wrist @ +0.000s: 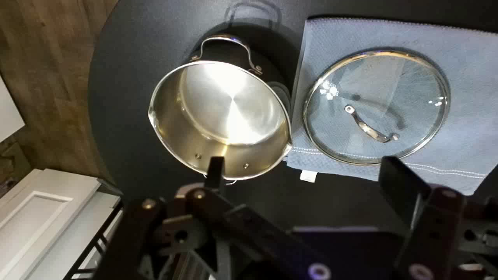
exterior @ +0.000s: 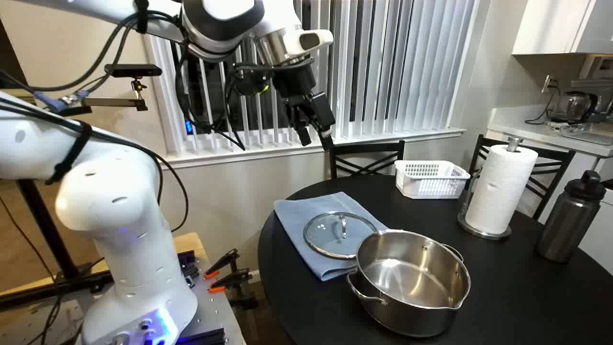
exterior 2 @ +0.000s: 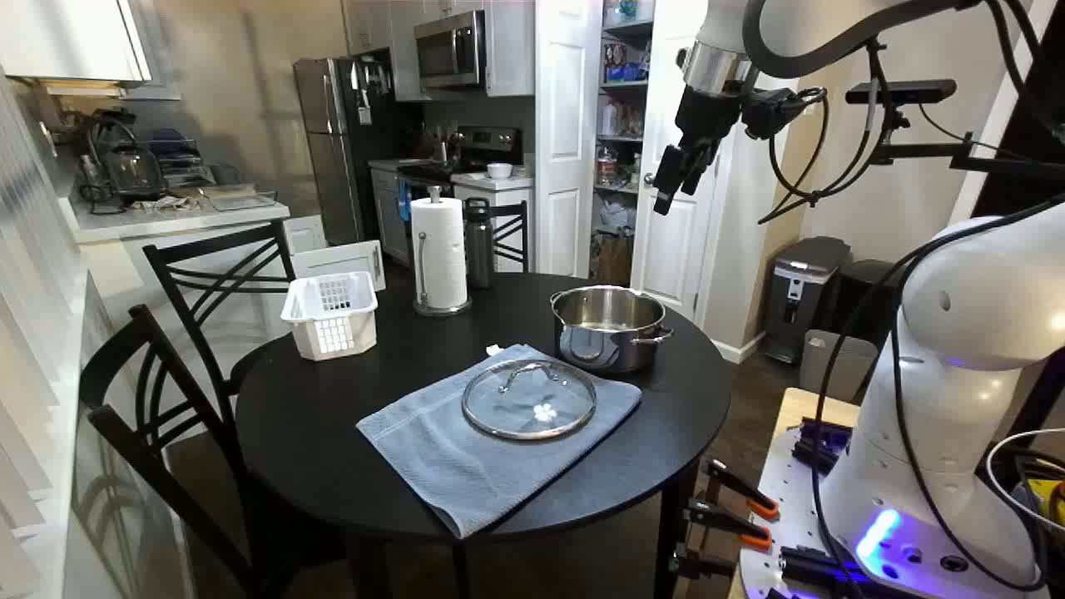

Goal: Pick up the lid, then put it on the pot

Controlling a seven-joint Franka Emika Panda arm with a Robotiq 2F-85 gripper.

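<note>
The lid is a round glass disc with a metal rim and an arched metal handle. It lies flat on a folded blue cloth in both exterior views, lid (exterior: 330, 239) and lid (exterior 2: 516, 408), and in the wrist view (wrist: 404, 89). The shiny steel pot (exterior: 407, 311) stands upright and uncovered beside it, also in an exterior view (exterior 2: 603, 348) and the wrist view (wrist: 183, 136). Its inside is empty. My gripper (exterior: 316, 140) is open and empty, high above the table, also in an exterior view (exterior 2: 676, 195). In the wrist view the fingers (wrist: 303, 160) stand wide apart.
The blue cloth (exterior 2: 466, 466) lies on the round black table (exterior 2: 333, 466). A white basket (exterior: 431, 187), a paper towel roll (exterior: 500, 191) and a dark bottle (exterior: 570, 220) stand farther along it. Black chairs (exterior 2: 158, 399) surround the table. A window with blinds (exterior: 383, 67) is behind the arm.
</note>
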